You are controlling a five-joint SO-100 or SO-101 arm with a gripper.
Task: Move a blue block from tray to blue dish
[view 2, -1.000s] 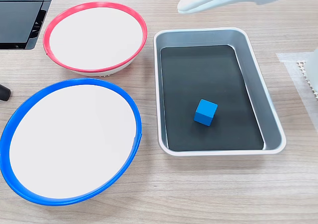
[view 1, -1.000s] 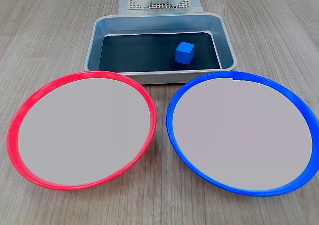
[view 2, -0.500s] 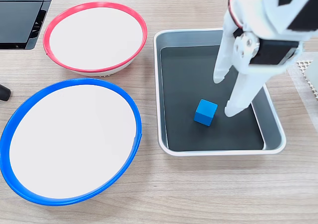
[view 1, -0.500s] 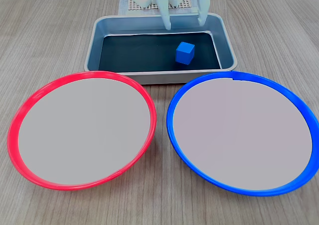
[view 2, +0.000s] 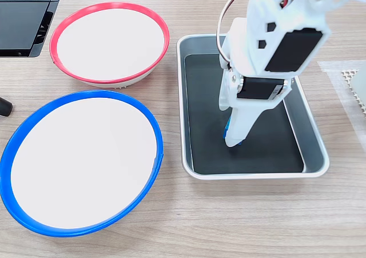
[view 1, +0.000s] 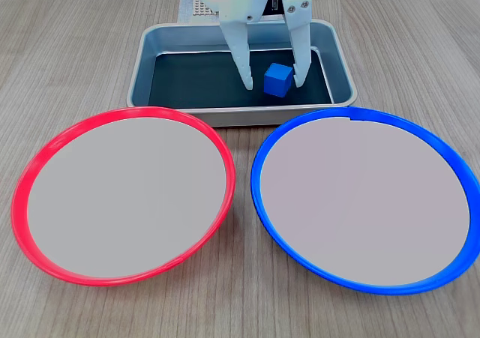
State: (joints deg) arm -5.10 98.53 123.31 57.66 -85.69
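Pale wood-grain table [view 1: 90, 46], tray [view 1: 142, 53], gripper [view 1: 274, 82] spread wide astride blue block [view 1: 277, 79]

One blue block [view 1: 277, 79] between the fingers of the one gripper [view 1: 274, 82], one tray [view 1: 341, 61] beneath it, two dishes in front: one blue dish [view 1: 363, 115], one red dish [view 1: 120, 114].

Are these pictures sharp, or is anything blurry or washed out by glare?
In a fixed view, the blue block and tray look crisp under soft, even light; in the other fixed view the white gripper looks bright, slightly soft-edged.
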